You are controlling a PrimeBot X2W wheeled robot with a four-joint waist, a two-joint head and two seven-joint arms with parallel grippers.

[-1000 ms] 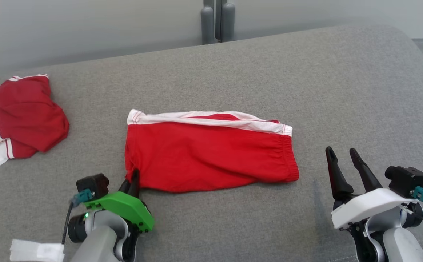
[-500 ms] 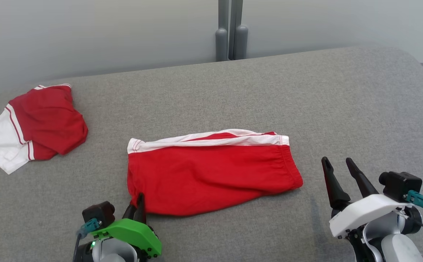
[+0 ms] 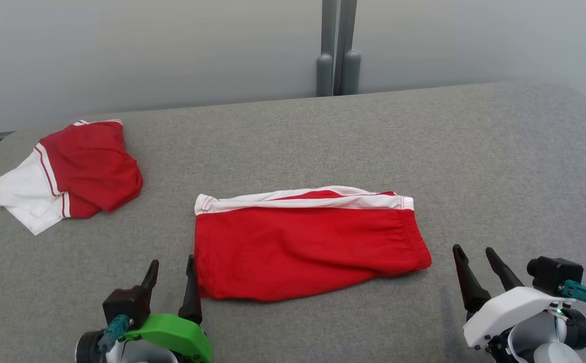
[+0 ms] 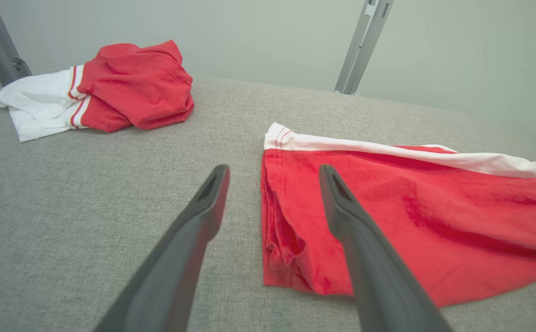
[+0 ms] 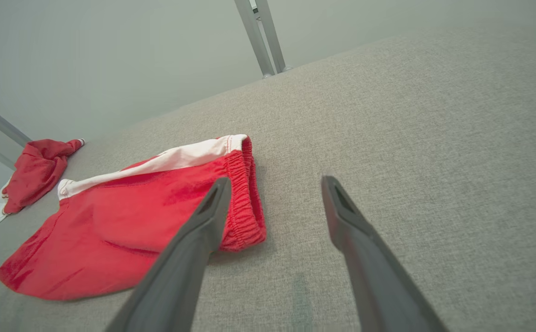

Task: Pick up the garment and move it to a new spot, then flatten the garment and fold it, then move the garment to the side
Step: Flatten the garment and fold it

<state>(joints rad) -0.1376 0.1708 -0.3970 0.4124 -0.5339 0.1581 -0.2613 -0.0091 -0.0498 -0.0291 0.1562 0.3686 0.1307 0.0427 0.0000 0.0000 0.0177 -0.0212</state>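
From the head: red shorts (image 3: 308, 247) with a white band along the far edge, folded flat midway across the grey padded surface (image 3: 449, 151); left gripper (image 3: 172, 260) at the near-left corner, 2 fingers spread, nothing between them, inner finger just beside the hem; right gripper (image 3: 473, 248) likewise spread and empty, near the waistband end but apart from it; a 2nd red-and-white garment (image 3: 86, 171) bunched far left, well apart. From the left wrist: fingers wide, 1 over bare grey, the other crossing in front of the wrinkled hem, contact impossible to tell. From the right wrist: fingers wide, 1 crossing before the elastic waistband corner, the other over bare grey.
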